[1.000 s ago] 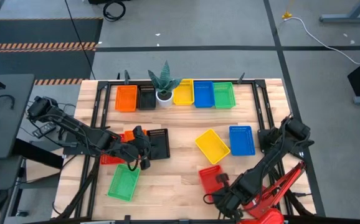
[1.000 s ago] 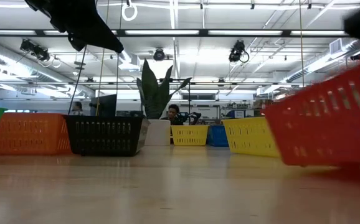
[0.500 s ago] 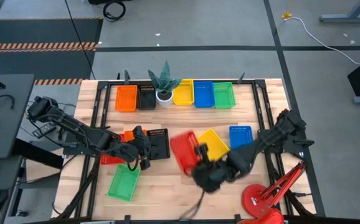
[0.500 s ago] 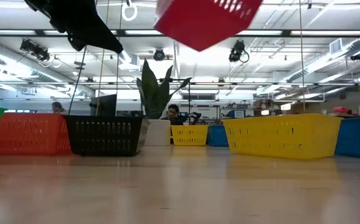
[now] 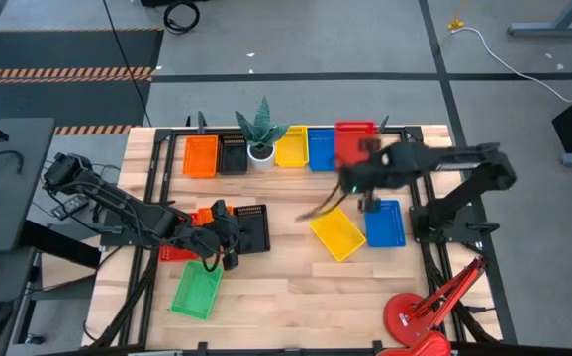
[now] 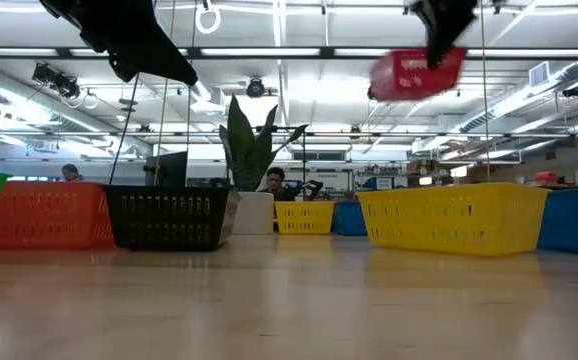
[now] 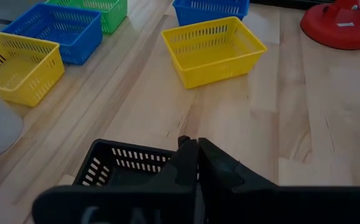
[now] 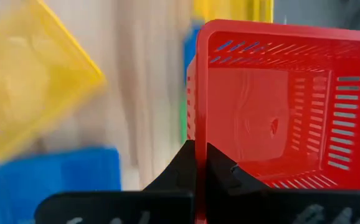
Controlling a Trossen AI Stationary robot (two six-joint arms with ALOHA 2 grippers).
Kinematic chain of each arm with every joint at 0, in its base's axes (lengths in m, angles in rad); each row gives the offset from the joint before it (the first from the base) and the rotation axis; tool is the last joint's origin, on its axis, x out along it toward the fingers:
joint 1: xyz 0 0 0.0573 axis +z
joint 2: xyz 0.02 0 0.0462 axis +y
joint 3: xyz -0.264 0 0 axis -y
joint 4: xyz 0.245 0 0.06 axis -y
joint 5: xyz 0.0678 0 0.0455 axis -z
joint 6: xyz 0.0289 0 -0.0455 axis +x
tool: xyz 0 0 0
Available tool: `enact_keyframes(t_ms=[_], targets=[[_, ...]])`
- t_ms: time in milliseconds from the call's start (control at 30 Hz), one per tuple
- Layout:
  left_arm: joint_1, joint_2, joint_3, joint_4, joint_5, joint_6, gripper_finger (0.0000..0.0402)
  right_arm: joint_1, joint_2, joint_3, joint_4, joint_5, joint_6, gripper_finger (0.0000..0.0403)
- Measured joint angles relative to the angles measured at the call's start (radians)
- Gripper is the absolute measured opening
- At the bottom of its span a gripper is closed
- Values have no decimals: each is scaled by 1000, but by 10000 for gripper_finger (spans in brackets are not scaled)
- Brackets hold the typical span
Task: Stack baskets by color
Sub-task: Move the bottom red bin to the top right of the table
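Gripping red basket (image 5: 353, 139) rim — right pincer (image 8: 200, 163), airborne, long axis front-to-back

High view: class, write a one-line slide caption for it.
Right gripper carries a red basket above the back row while the left gripper hovers above a black basket.
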Motion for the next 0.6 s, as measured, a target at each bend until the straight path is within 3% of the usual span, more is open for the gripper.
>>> enact_keyframes(t_ms=[200, 333, 433, 600], targets=[[0, 0, 0, 0, 0, 7, 13, -199, -159, -261, 11, -11, -62, 6], [0, 0, 0, 1, -5, 8, 19, -262, -228, -364, 70, 13, -158, 6], [0, 0, 0, 2, -20, 8, 19, -317, -244, -428, 78, -39, -180, 6], [0, 0, 0, 6, -23, 7, 11, -370, -244, -509, 118, -10, -182, 6]])
